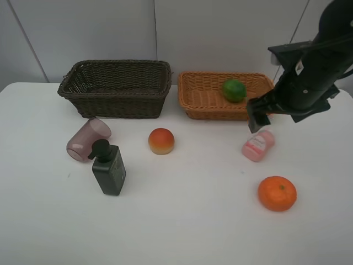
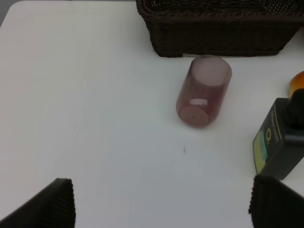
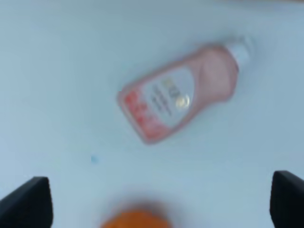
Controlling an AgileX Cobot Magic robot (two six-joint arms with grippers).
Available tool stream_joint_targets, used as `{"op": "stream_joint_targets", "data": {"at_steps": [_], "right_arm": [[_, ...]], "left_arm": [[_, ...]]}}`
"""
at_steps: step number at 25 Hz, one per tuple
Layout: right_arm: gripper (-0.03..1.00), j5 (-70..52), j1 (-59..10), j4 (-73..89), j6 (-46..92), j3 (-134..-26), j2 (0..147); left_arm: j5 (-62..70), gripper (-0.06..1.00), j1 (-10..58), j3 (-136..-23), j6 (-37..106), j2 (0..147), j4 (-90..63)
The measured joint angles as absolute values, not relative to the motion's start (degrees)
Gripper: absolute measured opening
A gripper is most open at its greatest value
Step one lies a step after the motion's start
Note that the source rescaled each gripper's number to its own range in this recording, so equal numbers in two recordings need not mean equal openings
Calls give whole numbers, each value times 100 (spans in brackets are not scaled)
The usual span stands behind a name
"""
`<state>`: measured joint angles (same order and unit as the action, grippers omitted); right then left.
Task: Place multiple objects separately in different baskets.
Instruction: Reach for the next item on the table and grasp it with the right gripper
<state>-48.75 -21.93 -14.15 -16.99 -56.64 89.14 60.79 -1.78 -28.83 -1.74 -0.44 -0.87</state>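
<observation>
The dark brown basket (image 1: 113,88) is empty; the light orange-brown basket (image 1: 209,96) holds the green oval fruit (image 1: 234,90). On the table are the pink cup (image 1: 88,139) on its side, the dark pump bottle (image 1: 108,167), the peach (image 1: 161,141), the small pink bottle (image 1: 258,145) on its side and the orange (image 1: 277,193). My right gripper (image 1: 260,118) is open and empty above the pink bottle (image 3: 180,97), with the orange (image 3: 135,219) at the frame edge. My left gripper (image 2: 161,204) is open and empty, short of the cup (image 2: 203,91) and pump bottle (image 2: 278,142).
The white table (image 1: 182,221) ends at a grey wall behind the baskets. The dark basket (image 2: 218,28) stands just beyond the cup in the left wrist view. The left arm is out of the exterior high view.
</observation>
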Motion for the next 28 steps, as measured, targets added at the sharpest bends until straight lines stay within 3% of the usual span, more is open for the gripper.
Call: {"op": "stream_joint_targets", "data": {"at_steps": [12,28], "right_arm": [[100,-4463,-2193,-1076,-1682,-4470,8914],[100,-4392,-2193,-876,-1682,-4409,8914]], "left_arm": [[6079,91,-178,-2883,-174,-44,-87],[6079,91,-178,-2883,-174,-44,-87]]}}
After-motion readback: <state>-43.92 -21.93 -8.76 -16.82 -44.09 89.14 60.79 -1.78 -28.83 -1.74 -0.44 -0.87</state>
